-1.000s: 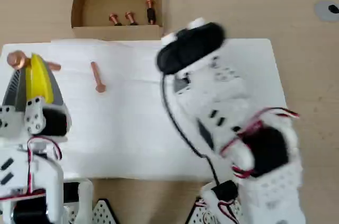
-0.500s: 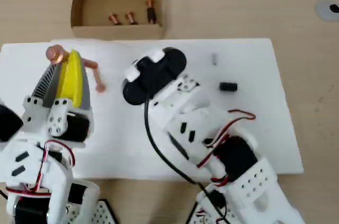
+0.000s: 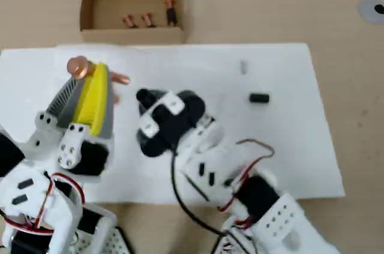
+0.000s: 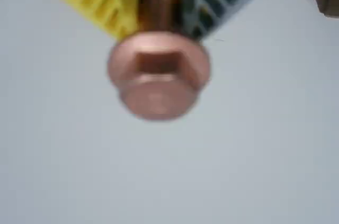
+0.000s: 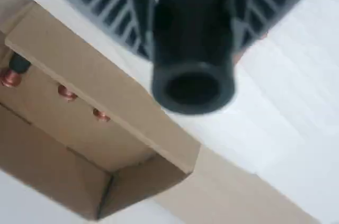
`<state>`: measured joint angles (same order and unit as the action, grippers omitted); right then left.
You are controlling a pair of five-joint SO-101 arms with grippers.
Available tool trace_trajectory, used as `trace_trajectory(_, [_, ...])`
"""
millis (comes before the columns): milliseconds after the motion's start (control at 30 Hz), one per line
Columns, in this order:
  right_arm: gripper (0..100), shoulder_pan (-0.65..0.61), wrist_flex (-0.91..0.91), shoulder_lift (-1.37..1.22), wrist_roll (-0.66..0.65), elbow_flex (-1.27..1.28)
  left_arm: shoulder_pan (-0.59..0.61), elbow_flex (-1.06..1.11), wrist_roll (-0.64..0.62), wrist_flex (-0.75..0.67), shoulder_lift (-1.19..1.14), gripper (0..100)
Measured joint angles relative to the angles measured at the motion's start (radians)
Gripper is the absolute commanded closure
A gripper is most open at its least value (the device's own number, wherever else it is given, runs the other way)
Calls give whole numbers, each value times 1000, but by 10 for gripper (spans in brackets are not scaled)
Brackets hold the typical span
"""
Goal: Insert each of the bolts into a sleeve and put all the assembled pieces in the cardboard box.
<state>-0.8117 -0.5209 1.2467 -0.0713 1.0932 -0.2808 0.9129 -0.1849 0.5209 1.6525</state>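
Note:
My left gripper (image 3: 96,77), with one yellow and one grey finger, is shut on a copper bolt (image 3: 78,66) over the left part of the white mat; its flanged head (image 4: 159,73) sticks out past the fingertips. My right gripper (image 3: 150,107) is beside it near the mat's middle, shut on a black sleeve (image 5: 193,70) whose open end faces outward. A second bolt (image 3: 114,99) lies mostly hidden beside the left gripper. Another black sleeve (image 3: 258,98) lies on the mat at the right. The cardboard box (image 3: 90,2) stands behind the mat.
Three copper bolts with dark sleeves (image 3: 147,20) lie in the box, also in the right wrist view (image 5: 66,92). A small grey piece (image 3: 243,66) rests on the white mat (image 3: 300,146). Bare wooden table (image 3: 348,74) surrounds the mat.
My left gripper has carried its bolt rightward toward the mat's middle. My right arm has swung left and nearer to me, uncovering the black sleeve on the mat's right side.

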Motion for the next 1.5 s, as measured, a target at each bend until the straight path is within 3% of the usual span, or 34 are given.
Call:
trace_trajectory(233, [988,0,9,18,0,9,-6,21,0,40,0,984])
trace_trajectory(533, [988,0,12,18,0,9,-146,21,35,130,0,986])
trace_trajectory(767, [988,0,12,18,0,9,-152,21,110,130,-2,987])
trace_trajectory(1133, [988,0,15,18,98,9,-87,18,120,92,0,983])
trace_trajectory(1500, [988,0,15,18,121,9,-140,18,138,92,0,983])
